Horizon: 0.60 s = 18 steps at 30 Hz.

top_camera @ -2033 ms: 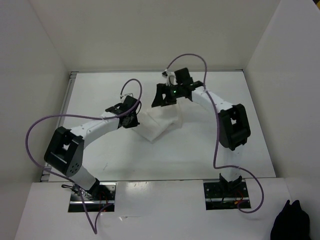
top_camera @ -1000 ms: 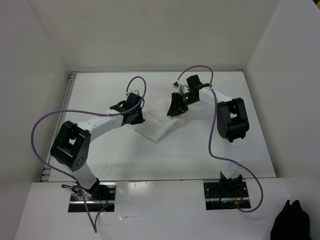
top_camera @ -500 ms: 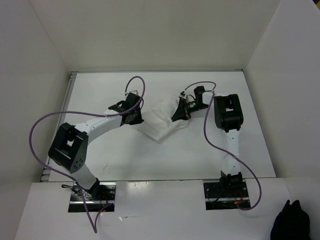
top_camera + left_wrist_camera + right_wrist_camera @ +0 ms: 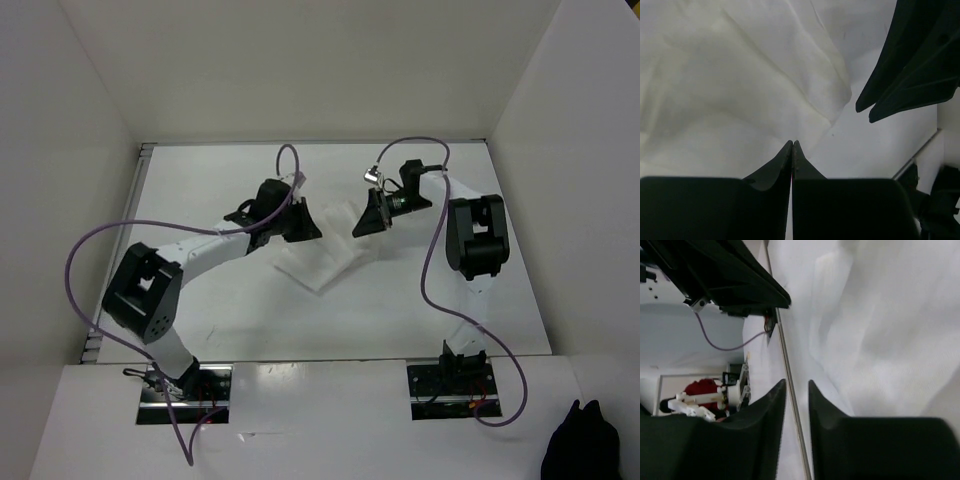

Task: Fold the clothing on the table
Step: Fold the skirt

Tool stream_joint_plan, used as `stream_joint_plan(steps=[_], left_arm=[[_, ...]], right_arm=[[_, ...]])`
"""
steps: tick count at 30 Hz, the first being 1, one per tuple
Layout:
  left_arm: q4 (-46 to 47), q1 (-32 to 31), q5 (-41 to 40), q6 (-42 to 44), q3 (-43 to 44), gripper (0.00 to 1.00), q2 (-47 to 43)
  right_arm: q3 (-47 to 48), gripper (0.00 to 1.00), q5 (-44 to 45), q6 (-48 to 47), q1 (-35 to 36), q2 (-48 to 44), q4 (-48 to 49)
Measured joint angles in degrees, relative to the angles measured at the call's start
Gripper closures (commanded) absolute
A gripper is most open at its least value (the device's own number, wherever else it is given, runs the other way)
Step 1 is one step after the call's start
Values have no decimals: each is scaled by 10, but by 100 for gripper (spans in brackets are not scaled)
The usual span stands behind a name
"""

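Observation:
The clothing [image 4: 322, 258] is a white, wrinkled piece lying folded in the middle of the table [image 4: 230, 310]. My left gripper [image 4: 314, 230] hovers over its left edge, shut with nothing in it. In the left wrist view its tips [image 4: 792, 143] meet above the clothing [image 4: 735, 80], with the right gripper's dark fingers [image 4: 910, 75] beyond. My right gripper [image 4: 360, 229] hangs just off the cloth's upper right corner. Its jaws [image 4: 797, 384] stand slightly apart and empty, with the clothing [image 4: 890, 330] to the right.
White upright walls [image 4: 80, 150] close in the table on three sides. A metal edge rail [image 4: 790, 390] shows between the right fingers. A black fabric lump [image 4: 580, 452] lies off the table at the near right. Purple cables [image 4: 90, 250] loop over both arms.
The left gripper has closed fully and swung right over the cloth's edge. The right gripper has moved to the right and toward the near side, narrowing a lot. The clothing lies flatter.

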Motion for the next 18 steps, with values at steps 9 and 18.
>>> stream_joint_plan(steps=[9,18], left_arm=[[28,-15,87,-10,35,98,163],[14,-15,75,-7,96,95,193]], right_arm=[[-28,91,44,-90,-40,109,-117],[-55,92,94,21,-46,107,-34]])
